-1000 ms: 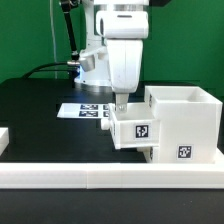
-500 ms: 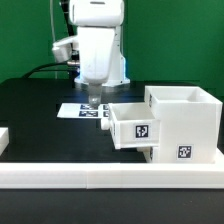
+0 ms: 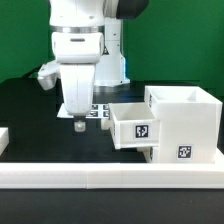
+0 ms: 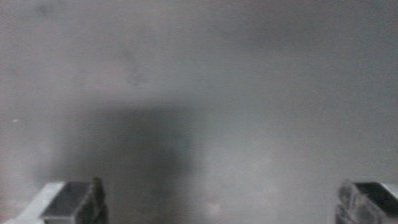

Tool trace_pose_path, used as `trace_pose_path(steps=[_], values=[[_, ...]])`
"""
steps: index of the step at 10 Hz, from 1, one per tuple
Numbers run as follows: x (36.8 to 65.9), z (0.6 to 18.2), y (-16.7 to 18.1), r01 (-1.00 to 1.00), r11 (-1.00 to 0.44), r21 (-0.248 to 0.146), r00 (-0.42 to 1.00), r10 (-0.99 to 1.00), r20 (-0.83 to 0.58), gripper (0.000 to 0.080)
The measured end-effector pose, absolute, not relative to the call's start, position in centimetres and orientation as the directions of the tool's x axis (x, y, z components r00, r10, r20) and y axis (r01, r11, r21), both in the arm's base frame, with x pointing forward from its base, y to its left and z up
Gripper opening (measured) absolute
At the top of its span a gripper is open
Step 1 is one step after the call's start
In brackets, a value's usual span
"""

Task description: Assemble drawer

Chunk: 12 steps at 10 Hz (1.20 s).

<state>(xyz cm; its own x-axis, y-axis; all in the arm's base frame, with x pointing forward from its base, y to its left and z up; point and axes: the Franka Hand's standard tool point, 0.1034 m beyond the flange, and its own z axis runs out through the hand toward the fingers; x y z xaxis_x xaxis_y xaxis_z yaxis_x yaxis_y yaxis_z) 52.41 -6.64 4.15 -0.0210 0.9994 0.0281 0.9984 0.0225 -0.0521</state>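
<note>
The white cube-like housing stands at the exterior view's right with square tags on its front. One low white tray with a tag sits partly pushed into the housing, sticking out toward the exterior view's left. My gripper hangs just above the black table, left of the tray and apart from it. In the wrist view my gripper shows both fingertips wide apart over blurred bare table, with nothing between them. The second tray is not clearly in view.
The marker board lies on the table behind my gripper. A long low white rail runs along the front edge. A white part is cut off at the exterior view's left edge.
My arm has left the tray and moved toward the exterior view's left and down toward the table. The tray stays partly in the housing.
</note>
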Motion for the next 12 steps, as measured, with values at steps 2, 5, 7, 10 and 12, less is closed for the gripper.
trace_pose_path(steps=[2, 5, 7, 10, 12], values=[[52.4, 3.9, -5.8, 0.998, 0.018, -0.057, -0.016, 0.999, 0.031, 0.0649], [52.6, 4.1, -3.5, 0.998, 0.004, -0.058, -0.002, 1.000, 0.031, 0.0649], [52.8, 4.2, -1.3, 0.998, -0.027, -0.060, 0.029, 0.999, 0.032, 0.0649], [53.0, 4.4, 2.2, 0.998, -0.034, -0.056, 0.036, 0.999, 0.036, 0.0649], [53.0, 4.5, 2.4, 0.997, -0.047, -0.055, 0.049, 0.998, 0.034, 0.0649]])
